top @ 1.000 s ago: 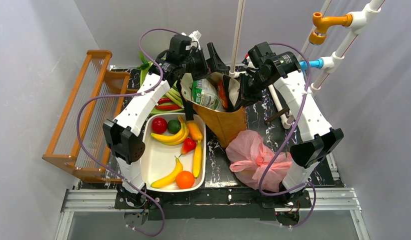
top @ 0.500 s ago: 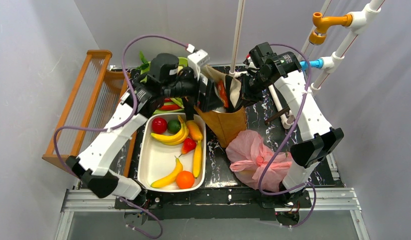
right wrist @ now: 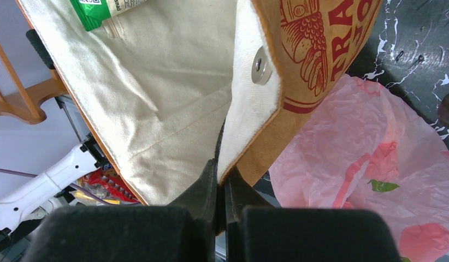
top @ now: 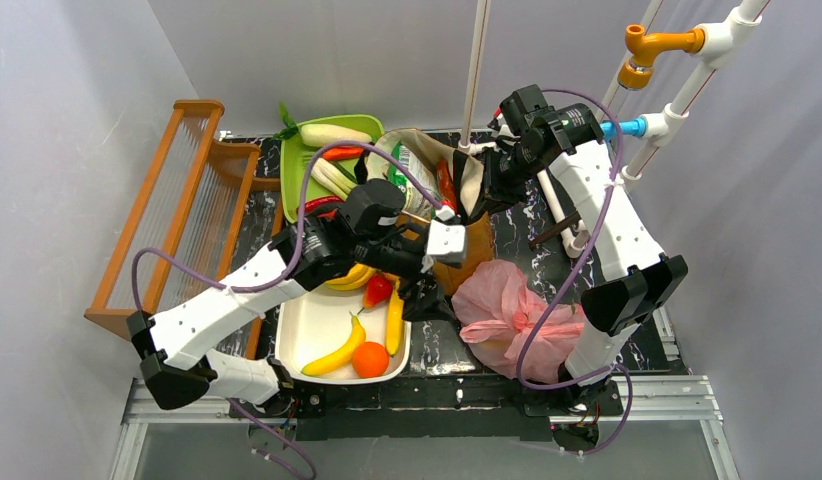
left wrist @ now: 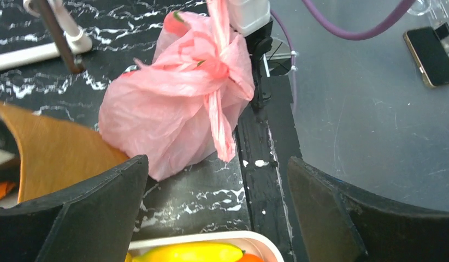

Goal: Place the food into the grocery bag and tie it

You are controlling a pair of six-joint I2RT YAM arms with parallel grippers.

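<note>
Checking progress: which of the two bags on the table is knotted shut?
The thin translucent pink plastic bag, its handles knotted; the stiff brown cream-lined bag stands open, rim pinched by the right gripper.

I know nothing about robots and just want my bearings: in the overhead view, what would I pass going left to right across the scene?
From the left: wooden rack → white tray → pink bag → orange pipe fitting.

Black marbled table (top: 515, 232) — white tray (top: 312, 320), green tray (top: 292, 175), brown bag (top: 472, 252), pink grocery bag (top: 497, 310) on it
</note>
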